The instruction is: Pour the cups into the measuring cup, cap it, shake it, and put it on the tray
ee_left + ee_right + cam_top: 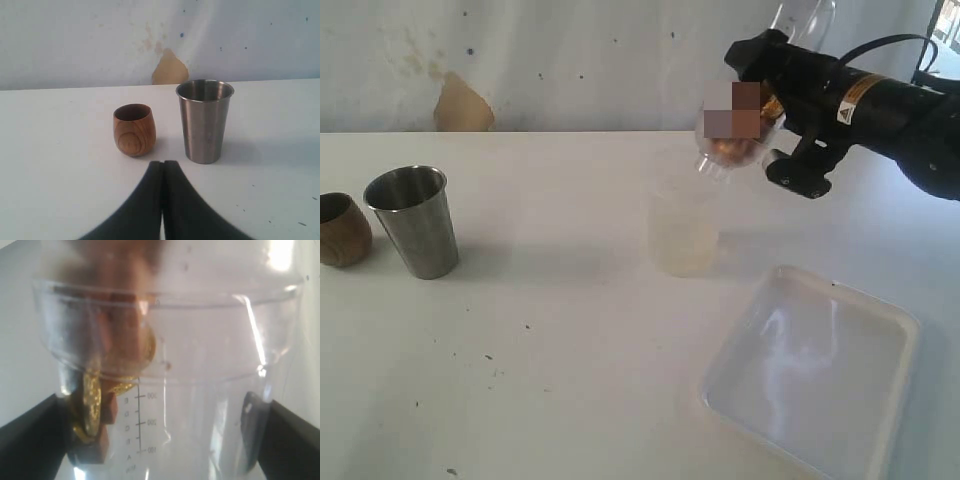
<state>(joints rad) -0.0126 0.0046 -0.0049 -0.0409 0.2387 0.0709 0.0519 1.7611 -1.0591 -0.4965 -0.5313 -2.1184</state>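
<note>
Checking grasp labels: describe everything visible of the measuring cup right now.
The measuring cup is clear plastic with printed graduation marks up its side. The right gripper holds it in the air, jaws pressed on opposite sides of its wall. It is tipped steeply, wider end down, over the frosted cup and seemingly not touching it. Gold discs and brown blocks sit bunched at the lowered end. The wider clear band there may be a lid; I cannot tell.

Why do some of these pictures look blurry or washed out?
Right wrist view: the measuring cup fills the frame, contents out of focus, glare on its wall. Exterior view: a pixelated patch covers part of it; the tray glares white. Left wrist view: sharp, soft shadow beside the steel tumbler.
</note>
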